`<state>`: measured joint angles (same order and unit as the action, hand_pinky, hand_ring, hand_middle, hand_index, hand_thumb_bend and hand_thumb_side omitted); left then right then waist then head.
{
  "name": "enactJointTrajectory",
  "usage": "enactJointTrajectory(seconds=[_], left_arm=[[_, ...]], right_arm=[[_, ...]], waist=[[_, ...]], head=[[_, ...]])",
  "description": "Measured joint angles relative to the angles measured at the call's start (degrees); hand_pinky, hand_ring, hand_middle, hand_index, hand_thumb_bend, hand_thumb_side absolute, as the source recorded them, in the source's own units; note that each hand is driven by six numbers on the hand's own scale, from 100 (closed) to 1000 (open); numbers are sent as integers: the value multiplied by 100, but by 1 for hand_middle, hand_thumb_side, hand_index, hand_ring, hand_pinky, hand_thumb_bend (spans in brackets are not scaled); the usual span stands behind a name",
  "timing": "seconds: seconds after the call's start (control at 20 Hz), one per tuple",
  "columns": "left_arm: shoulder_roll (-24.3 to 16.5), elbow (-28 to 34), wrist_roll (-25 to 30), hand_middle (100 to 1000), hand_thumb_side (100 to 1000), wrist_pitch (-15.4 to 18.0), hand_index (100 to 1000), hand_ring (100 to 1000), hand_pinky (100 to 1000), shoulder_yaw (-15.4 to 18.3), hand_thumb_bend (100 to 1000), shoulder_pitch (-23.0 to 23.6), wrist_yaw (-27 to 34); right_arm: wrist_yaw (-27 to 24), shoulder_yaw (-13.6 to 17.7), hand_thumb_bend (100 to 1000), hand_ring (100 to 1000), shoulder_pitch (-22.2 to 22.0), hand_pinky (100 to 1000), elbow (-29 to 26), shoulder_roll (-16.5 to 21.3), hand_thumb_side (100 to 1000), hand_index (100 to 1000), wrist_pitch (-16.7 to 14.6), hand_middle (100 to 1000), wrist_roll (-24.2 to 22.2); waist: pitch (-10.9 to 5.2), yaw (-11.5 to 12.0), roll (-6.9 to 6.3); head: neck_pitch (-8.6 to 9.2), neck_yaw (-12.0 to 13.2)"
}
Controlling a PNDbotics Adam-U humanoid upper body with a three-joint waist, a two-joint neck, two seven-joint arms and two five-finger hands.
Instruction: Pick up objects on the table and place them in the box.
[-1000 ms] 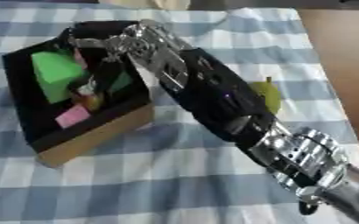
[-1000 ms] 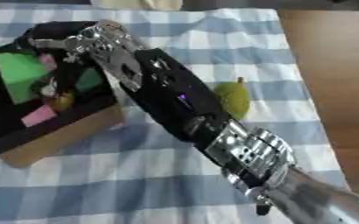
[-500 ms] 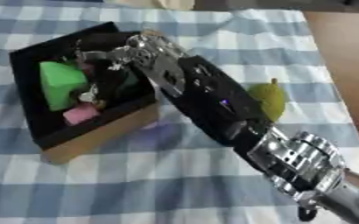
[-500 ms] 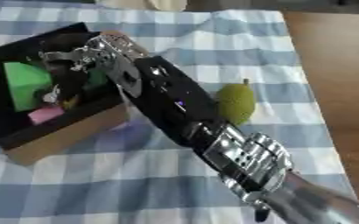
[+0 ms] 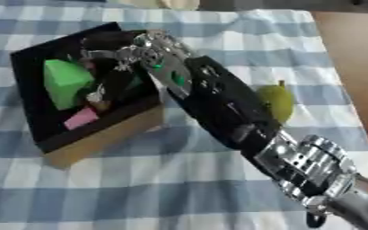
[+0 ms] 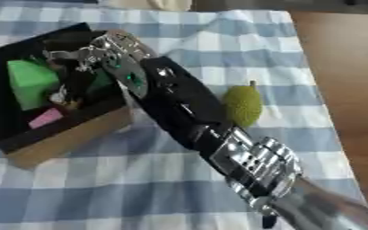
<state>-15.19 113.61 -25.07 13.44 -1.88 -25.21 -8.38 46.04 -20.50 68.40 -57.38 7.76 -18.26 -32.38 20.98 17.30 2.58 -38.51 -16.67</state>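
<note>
Box [image 5: 101,134], black inside with tan cardboard outer walls, sits at about 9 to 10 o'clock on the blue-and-white checked tablecloth [image 5: 179,188]. Inside it: a bright green block [image 5: 64,80] toward the left wall, and a small pink piece [image 5: 80,118] on the floor of the box toward its near wall.

Right hand [image 5: 128,56] is over the box interior, at the end of an arm entering from 5 o'clock and running diagonally across the cloth. Its fingers [image 6: 71,56] are curled downward into the box, just beside the green block. Whether they grip anything cannot be determined; a small light-coloured item [image 5: 97,96] shows below them, its identity unclear.

Yellow-green bumpy fruit [image 6: 242,104], with a short stem at its top, lies on the cloth at about 3 o'clock, outside the box, just beside the forearm on its right.
</note>
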Motion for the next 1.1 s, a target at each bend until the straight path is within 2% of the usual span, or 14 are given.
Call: enactJointTrajectory(seconds=[0.1,0.4,0.9,0.95,1.1], left_arm=[[14,0,6,699,696,-6,807,785,785,0,415,2,6],[14,0,9,696,686,-9,807,784,785,0,420,7,25],[15,0,32,694,692,-32,806,783,783,0,419,49,30],[15,0,32,694,695,-32,806,784,783,0,417,53,30],[14,0,20,694,699,-46,806,784,783,2,416,128,29]], right_arm=[[-29,5,287,913,16,933,-26,0,100,972,20,820,7],[-287,35,349,911,23,937,-110,1,100,974,191,824,-115],[-630,36,226,898,67,921,-328,28,100,975,461,813,-184],[-657,37,148,880,80,908,-405,65,100,960,489,792,-166],[-889,73,108,854,161,887,-764,290,100,942,673,763,19]], waist=[[0,-2,0],[0,-23,0],[0,-82,0],[0,-93,0],[-6,-186,0]], head=[[-3,1],[-13,12],[-21,21],[-23,26],[-35,65]])
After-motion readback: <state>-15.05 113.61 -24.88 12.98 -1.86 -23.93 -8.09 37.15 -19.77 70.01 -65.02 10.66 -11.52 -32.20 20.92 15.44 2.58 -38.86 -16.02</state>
